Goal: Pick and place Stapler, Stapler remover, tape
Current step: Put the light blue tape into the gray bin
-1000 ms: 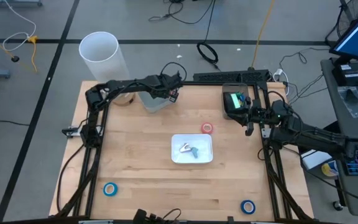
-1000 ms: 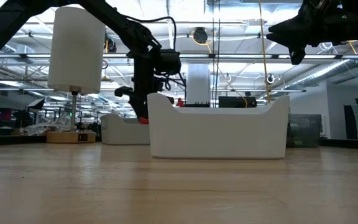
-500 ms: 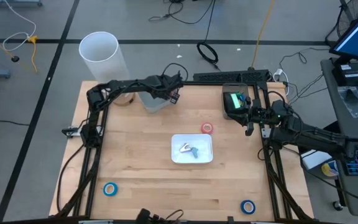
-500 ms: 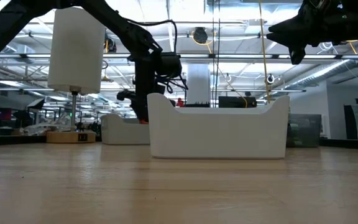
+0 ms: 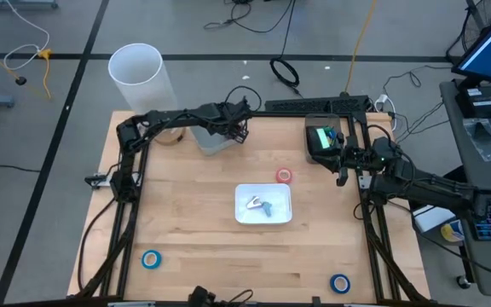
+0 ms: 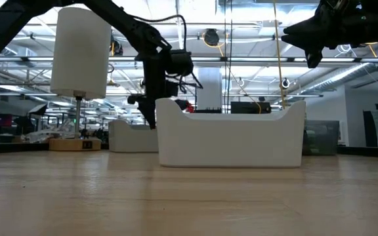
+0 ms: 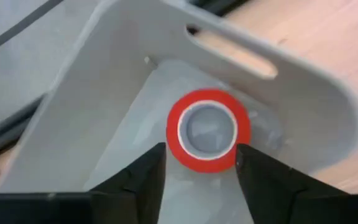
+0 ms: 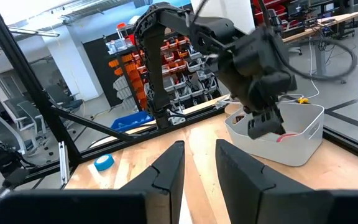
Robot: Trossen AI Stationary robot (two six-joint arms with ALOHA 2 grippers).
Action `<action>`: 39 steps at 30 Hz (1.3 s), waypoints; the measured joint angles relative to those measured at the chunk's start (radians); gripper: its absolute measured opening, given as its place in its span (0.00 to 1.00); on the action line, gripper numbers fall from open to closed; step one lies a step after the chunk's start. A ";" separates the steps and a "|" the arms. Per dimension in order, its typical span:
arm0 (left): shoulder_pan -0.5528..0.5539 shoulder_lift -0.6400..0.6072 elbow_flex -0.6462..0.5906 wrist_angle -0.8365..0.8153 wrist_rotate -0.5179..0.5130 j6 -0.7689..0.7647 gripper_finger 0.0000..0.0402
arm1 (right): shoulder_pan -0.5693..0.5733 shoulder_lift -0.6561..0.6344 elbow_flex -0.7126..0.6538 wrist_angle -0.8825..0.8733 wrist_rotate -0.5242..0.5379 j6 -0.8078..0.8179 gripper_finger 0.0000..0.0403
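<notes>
My left gripper (image 5: 238, 130) is open and hangs over the grey bin (image 5: 214, 138) at the table's far edge. A red tape roll (image 7: 208, 129) lies flat on the bin's floor (image 7: 135, 143), below and between my left fingers, which do not touch it. The right wrist view shows the roll's red edge (image 8: 284, 137) inside the bin (image 8: 291, 149). Another red roll (image 5: 284, 176) lies flat on the table beside the white tray (image 5: 263, 220). Two blue rolls (image 5: 151, 259) (image 5: 339, 283) lie near the near edge. My right gripper (image 5: 342, 176) is open and waits above the right edge.
The white tray (image 6: 231, 137) at the table's centre holds small metal and light-blue items (image 5: 261, 205). A tall white tube (image 5: 139, 72) stands at the far left corner. A dark device with a green screen (image 5: 322, 139) sits at the far right.
The red tape roll that hung from my left gripper's fingers over the grey bin is gone from them and now lies in the bin. My left gripper has let go of it.
</notes>
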 joint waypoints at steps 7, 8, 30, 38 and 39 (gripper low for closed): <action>-0.033 -0.144 0.000 -0.023 0.002 -0.016 0.52 | 0.000 0.000 0.000 0.000 -0.004 0.002 0.21; -0.050 -0.171 0.000 -0.039 0.005 -0.016 0.53 | 0.000 0.000 0.000 0.000 -0.009 0.002 0.21; -0.869 -0.368 -0.063 -0.783 0.261 -0.905 0.53 | 0.000 0.000 0.000 0.000 -0.158 -0.004 0.21; -1.098 -0.368 -0.259 -0.721 0.547 -1.230 0.53 | 0.001 0.000 0.000 0.000 -0.161 -0.001 0.21; -1.122 -0.368 -0.278 -0.693 0.568 -1.252 0.53 | 0.001 0.000 0.000 0.000 -0.161 -0.001 0.21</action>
